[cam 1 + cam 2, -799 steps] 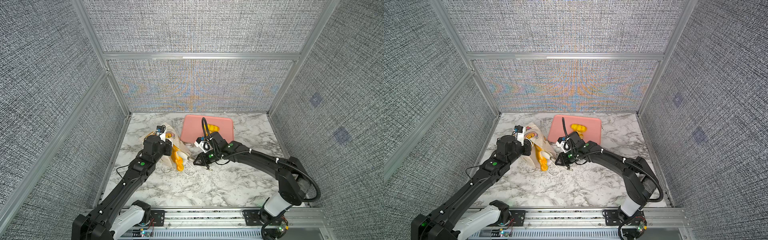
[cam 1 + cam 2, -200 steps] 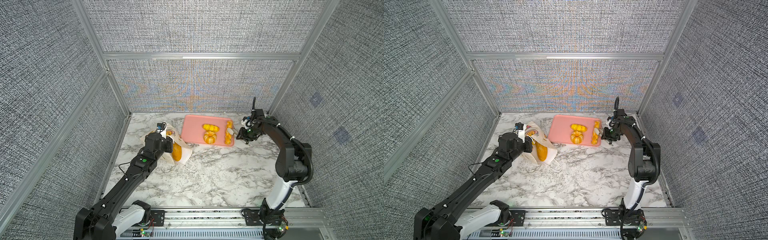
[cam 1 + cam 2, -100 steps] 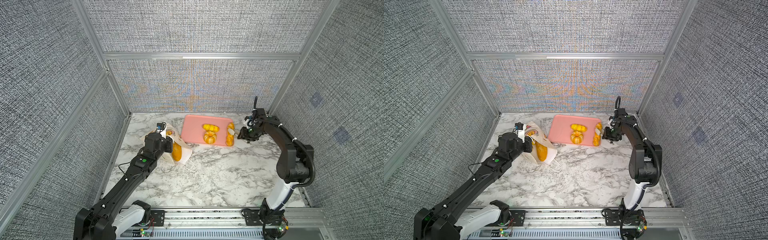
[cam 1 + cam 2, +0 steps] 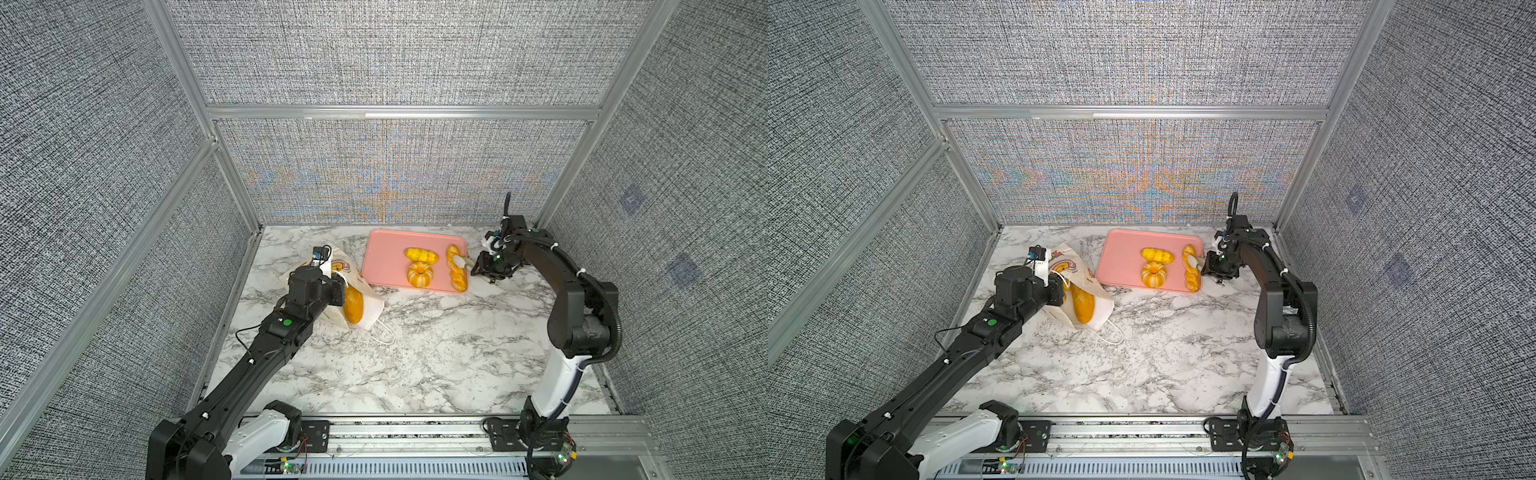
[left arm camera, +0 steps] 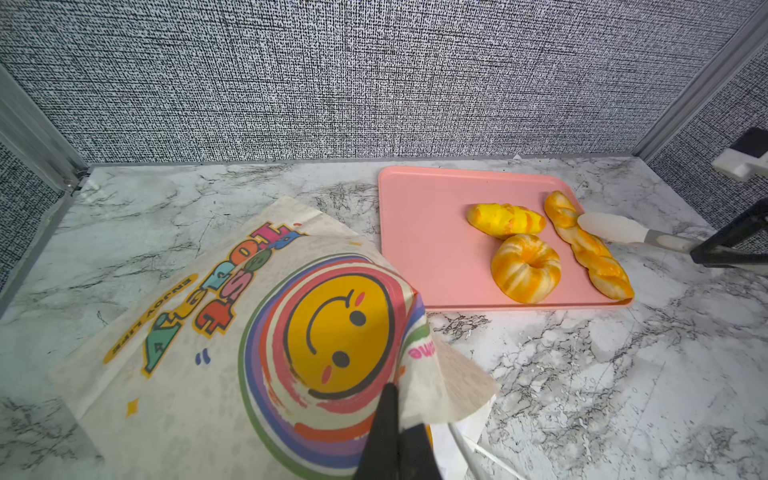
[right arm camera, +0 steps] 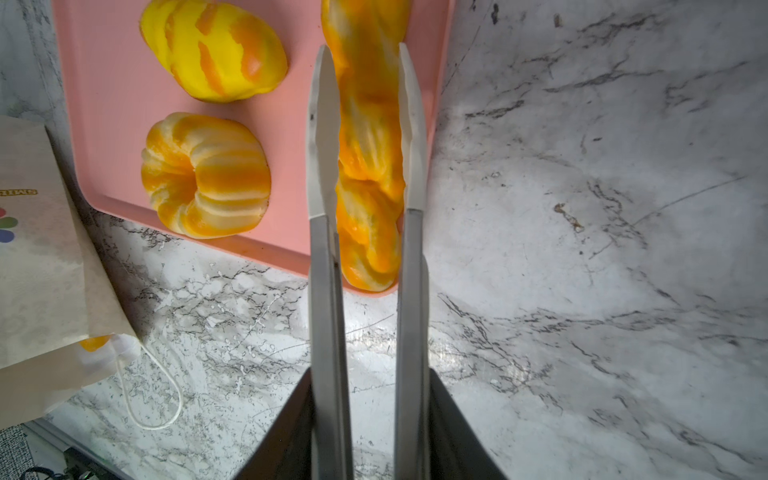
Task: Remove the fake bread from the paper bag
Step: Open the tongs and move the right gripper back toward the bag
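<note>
My left gripper (image 5: pixel 392 411) pinches the paper bag's (image 5: pixel 187 332) rim, with the long loaf (image 4: pixel 353 306) lengthwise in its mouth just beside. My right gripper (image 6: pixel 368 415) clamps tongs (image 6: pixel 322 166) spread astride the braided stick (image 6: pixel 370 145) on the pink tray (image 4: pixel 382 257), well apart.

Marble table (image 4: pixel 436 353). At the back, flat pink tray (image 4: pixel 384 257). On it: striped bun (image 4: pixel 422 255), ring cake (image 4: pixel 419 275) just in front of it, braided stick (image 4: pixel 456 272) along the tray's right edge. Just off that edge, right gripper (image 4: pixel 478 268) with tongs (image 4: pixel 462 262), white tip over the stick. Left of tray lies the bag (image 4: pixel 370 309), mouth toward the front, loaf (image 4: pixel 353 306) showing inside. At the mouth, left gripper (image 4: pixel 340 286); jaws hidden by its own wrist. Loose cord handle (image 4: pixel 384 336) trails on the marble.
</note>
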